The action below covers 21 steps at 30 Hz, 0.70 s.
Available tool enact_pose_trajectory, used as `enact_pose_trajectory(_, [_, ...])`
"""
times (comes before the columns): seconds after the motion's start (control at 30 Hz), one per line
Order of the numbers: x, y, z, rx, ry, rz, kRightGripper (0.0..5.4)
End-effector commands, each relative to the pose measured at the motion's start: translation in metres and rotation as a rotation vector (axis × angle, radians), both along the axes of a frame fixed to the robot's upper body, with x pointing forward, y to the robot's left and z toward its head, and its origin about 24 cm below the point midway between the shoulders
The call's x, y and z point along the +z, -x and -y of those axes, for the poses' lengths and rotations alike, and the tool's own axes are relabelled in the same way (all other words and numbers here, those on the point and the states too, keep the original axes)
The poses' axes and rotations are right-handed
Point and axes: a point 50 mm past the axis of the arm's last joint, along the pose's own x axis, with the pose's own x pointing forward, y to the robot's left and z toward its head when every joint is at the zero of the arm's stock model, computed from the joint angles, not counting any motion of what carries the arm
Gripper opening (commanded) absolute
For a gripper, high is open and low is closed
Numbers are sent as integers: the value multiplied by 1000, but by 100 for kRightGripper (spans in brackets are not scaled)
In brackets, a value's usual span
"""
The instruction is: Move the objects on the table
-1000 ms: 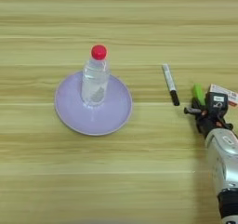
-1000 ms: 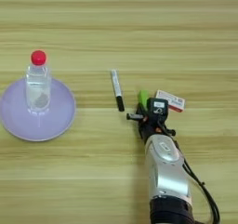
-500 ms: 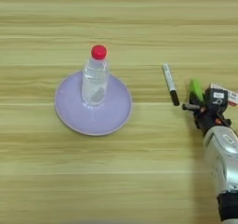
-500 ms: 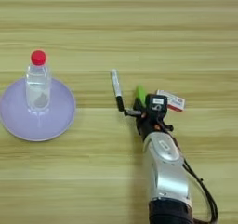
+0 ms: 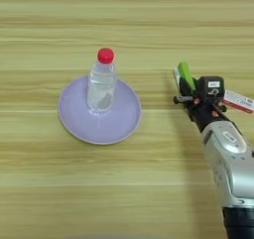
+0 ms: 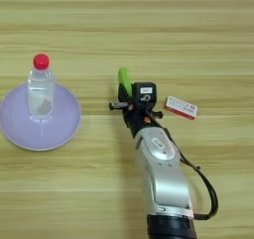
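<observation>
A clear bottle (image 5: 101, 84) with a red cap stands upright on the round lilac plate (image 5: 74, 120) at the left. My right gripper (image 6: 124, 92) comes up from the bottom edge and is shut on the small green block (image 6: 123, 78), which sticks out beyond its black fingers. The block is over the spot where the white marker lies. Only a pale sliver of the marker (image 5: 175, 75) shows beside the block. The red-and-white packet (image 6: 180, 107) lies flat just right of the gripper, apart from it.
The silver forearm (image 6: 161, 176) fills the lower middle of the right eye view, and a black cable (image 6: 206, 186) loops off its right side. The wood-grain table (image 6: 198, 29) runs across the back and along the left front.
The gripper has moved left and a little further back, carrying the green block with it. It now covers the marker, which lay in plain sight before. Bottle, plate and packet have stayed put.
</observation>
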Motion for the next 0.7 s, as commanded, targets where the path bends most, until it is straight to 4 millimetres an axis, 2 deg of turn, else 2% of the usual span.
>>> enact_pose_trajectory(0.03, [28, -11, -21, 77, 11, 122, 76])
enact_pose_trajectory(0.53, [10, -8, -75, 281, -15, 44, 76])
enact_pose_trajectory(0.7, [6, -4, -85, 330, -6, 22, 76])
